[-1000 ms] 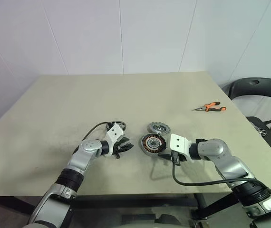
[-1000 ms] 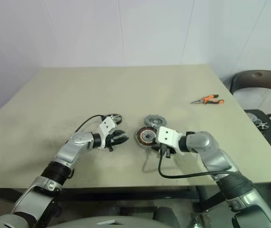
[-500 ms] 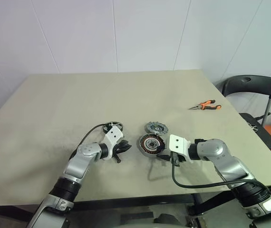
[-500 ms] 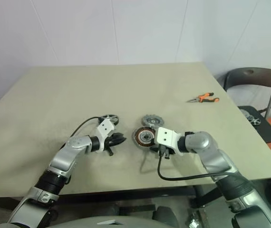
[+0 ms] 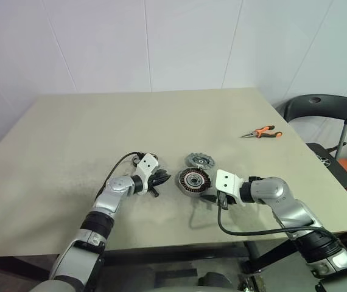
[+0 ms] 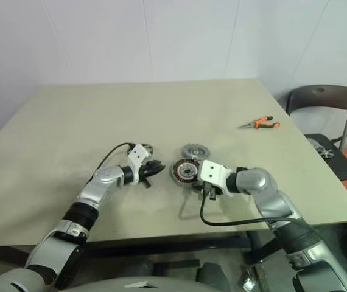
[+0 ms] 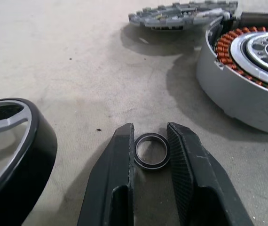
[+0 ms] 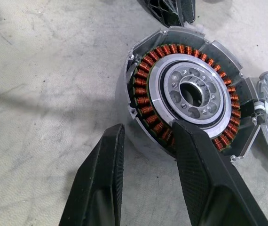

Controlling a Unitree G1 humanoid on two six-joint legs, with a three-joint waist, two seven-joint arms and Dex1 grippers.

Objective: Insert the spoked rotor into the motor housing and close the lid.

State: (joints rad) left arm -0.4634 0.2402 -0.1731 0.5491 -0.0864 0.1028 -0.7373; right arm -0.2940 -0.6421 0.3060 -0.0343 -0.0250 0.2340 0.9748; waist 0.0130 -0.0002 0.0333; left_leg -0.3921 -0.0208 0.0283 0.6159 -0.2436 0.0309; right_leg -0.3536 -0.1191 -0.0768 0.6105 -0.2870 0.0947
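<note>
Left gripper (image 7: 149, 141): fingers are lying low on the surface, flanking a small metal ring (image 7: 151, 150); no clear gap is showing on either side, so the jaws are closed on the ring and gripping it.
Left arm: is reaching forward and inward, forearm low over the surface (image 5: 70, 140), gripper pointing toward the motor housing (image 5: 193, 181).
Spoked rotor (image 7: 7, 141): silver spokes inside a dark rim, is lying flat just beside the left gripper, on its outer side.
Right gripper (image 8: 145, 141): jaws are standing apart, holding nothing; one finger (image 8: 190, 150) is overlapping the housing's near edge, the other is resting on bare surface.
Right arm: is angling inward and down toward the housing.
Motor housing: squat grey cylinder, copper windings ringing a silver hub, is sitting open between the two grippers.
Lid (image 5: 200, 161): ribbed grey cap, is lying just behind the housing.
</note>
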